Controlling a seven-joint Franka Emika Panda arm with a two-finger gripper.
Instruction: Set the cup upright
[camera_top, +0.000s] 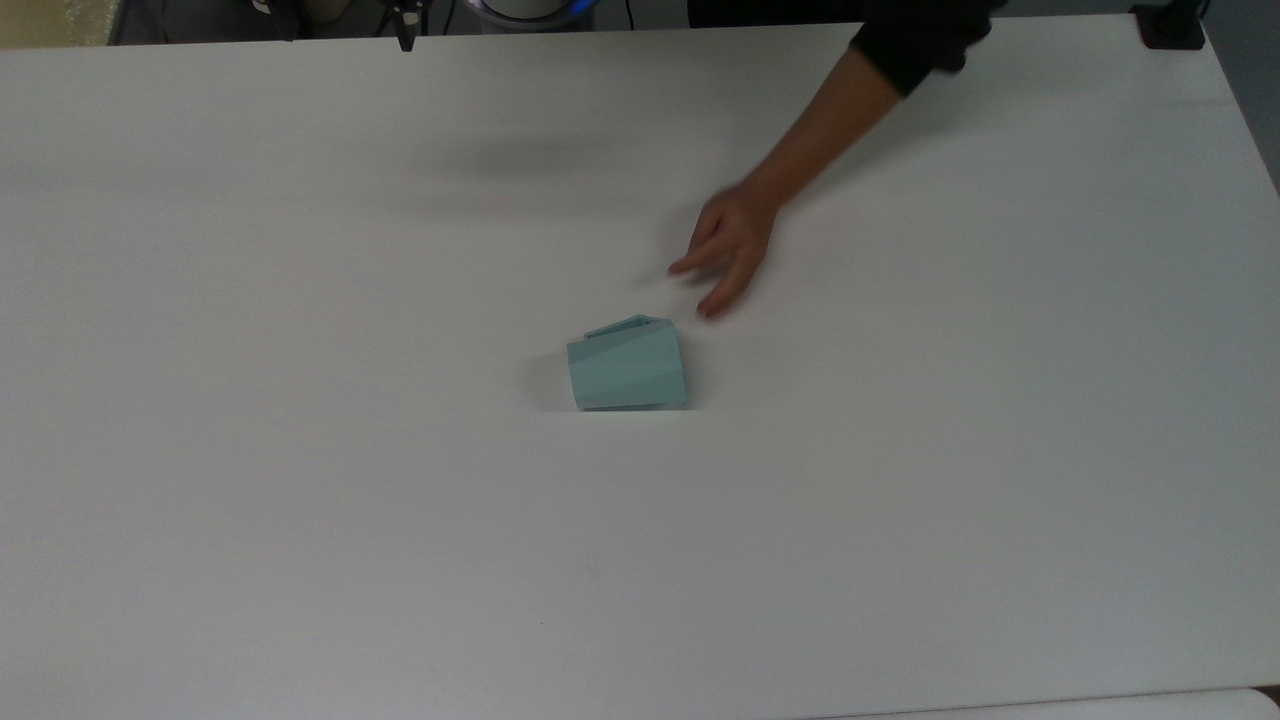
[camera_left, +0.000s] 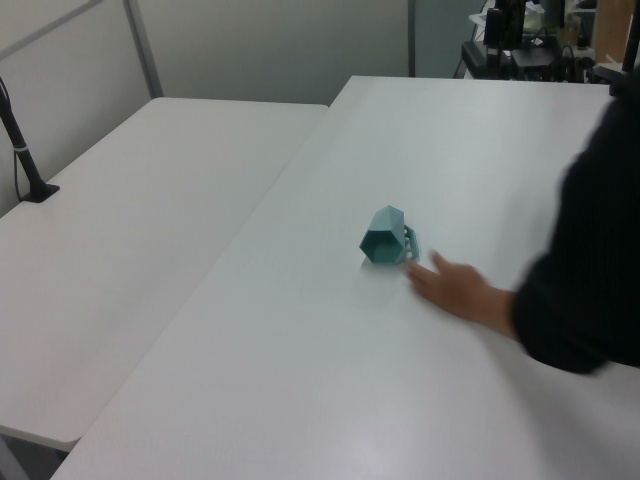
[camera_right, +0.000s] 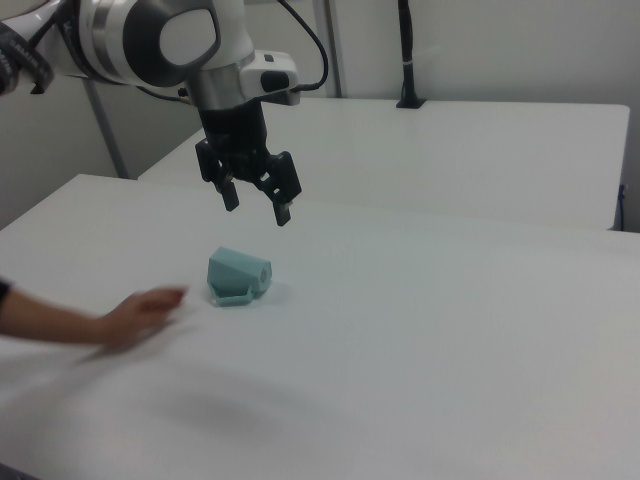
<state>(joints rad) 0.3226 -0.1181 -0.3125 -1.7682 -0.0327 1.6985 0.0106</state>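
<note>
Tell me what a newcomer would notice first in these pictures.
A small teal cup lies tipped on its side near the middle of the white table. A person's hand reaches in close beside it, not touching. In the right view, the robot's end effector hangs open above the table in front of the cup.

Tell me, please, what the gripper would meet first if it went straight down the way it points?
Probably bare table well in front of the cup in the right view; the open gripper seems offset from it, though depth is unclear.
</note>
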